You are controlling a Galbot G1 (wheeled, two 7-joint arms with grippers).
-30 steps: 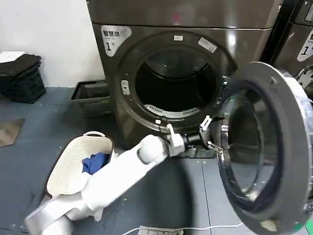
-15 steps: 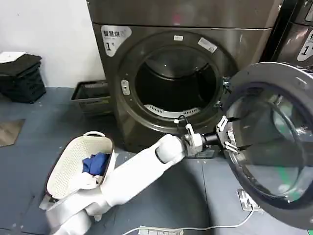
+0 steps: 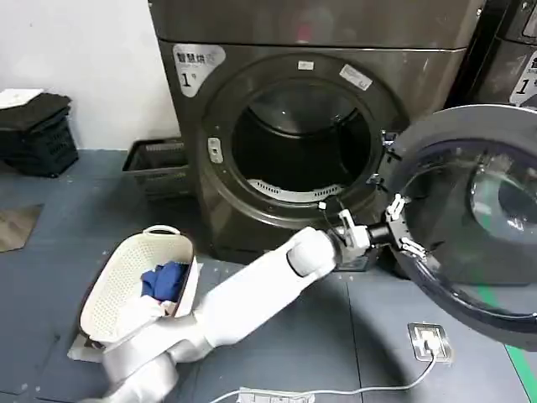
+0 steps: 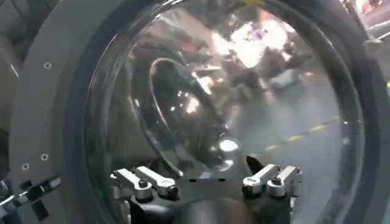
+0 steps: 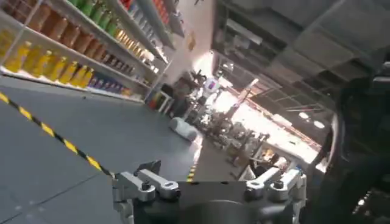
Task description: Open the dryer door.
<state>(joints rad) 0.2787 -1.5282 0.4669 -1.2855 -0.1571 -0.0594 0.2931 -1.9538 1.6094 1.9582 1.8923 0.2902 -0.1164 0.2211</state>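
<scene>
Dryer door (image 3: 470, 227): swung wide open to the right of the drum opening (image 3: 298, 143), inner side with bulging glass facing out; door rim directly ahead of the left gripper (image 3: 400, 227), fingers (image 4: 143, 181) spread apart at the glass, clasping nothing. Drum: nothing seen inside. Laundry basket (image 3: 109, 294): white, tilted on the floor well behind and below the left gripper, holding blue cloth (image 3: 164, 279). Dark crate (image 3: 155, 164): by the wall, contents unclear. Right gripper (image 5: 207, 185): fingers apart, facing a shelved aisle.
</scene>
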